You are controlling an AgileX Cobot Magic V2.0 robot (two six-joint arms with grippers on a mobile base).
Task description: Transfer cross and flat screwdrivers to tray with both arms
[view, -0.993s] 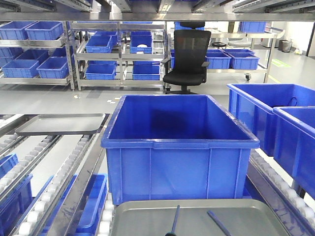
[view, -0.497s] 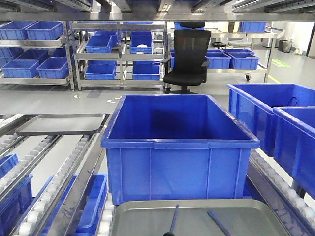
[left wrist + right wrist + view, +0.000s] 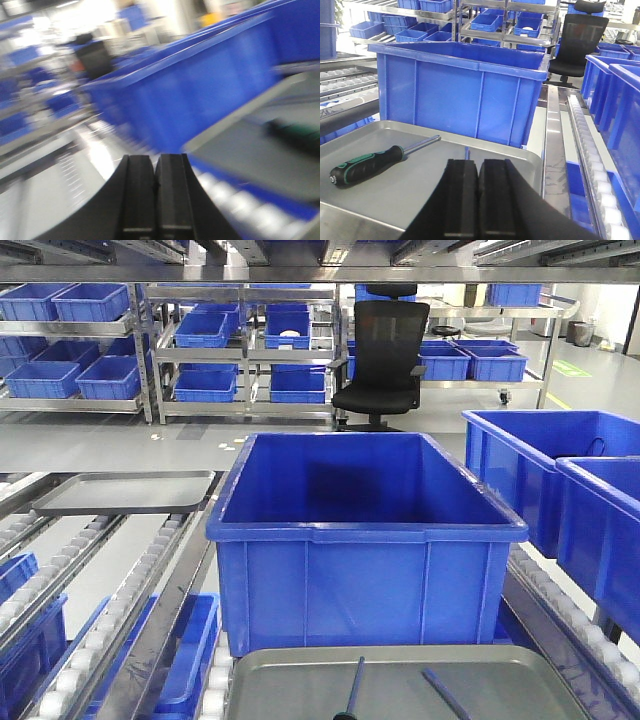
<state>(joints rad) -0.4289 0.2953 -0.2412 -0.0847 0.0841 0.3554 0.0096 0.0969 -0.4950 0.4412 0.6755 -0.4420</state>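
Both screwdrivers lie on the large grey tray (image 3: pixel 500 680) at the front view's bottom edge, in front of the blue bin (image 3: pixel 365 540). The blackish screwdriver (image 3: pixel 352 690) is left of the bluish one (image 3: pixel 445 695). In the right wrist view the blackish one (image 3: pixel 367 162) shows a black and green handle, lying on the tray (image 3: pixel 395 200). My right gripper (image 3: pixel 477 167) is shut above the tray, and the bluish screwdriver's tip (image 3: pixel 467 152) pokes out just beyond it. The blurred left wrist view has my left gripper (image 3: pixel 156 162) shut left of the tray (image 3: pixel 235 160), with nothing held.
A smaller grey tray (image 3: pixel 120 492) rests on the left roller lane. More blue bins (image 3: pixel 590 490) stand at the right. Roller rails (image 3: pixel 592 150) flank the tray. Shelves of blue bins and a black office chair (image 3: pixel 385 360) stand behind.
The blackish screwdriver's near end has shifted slightly left in the front view. Nothing else differs there.
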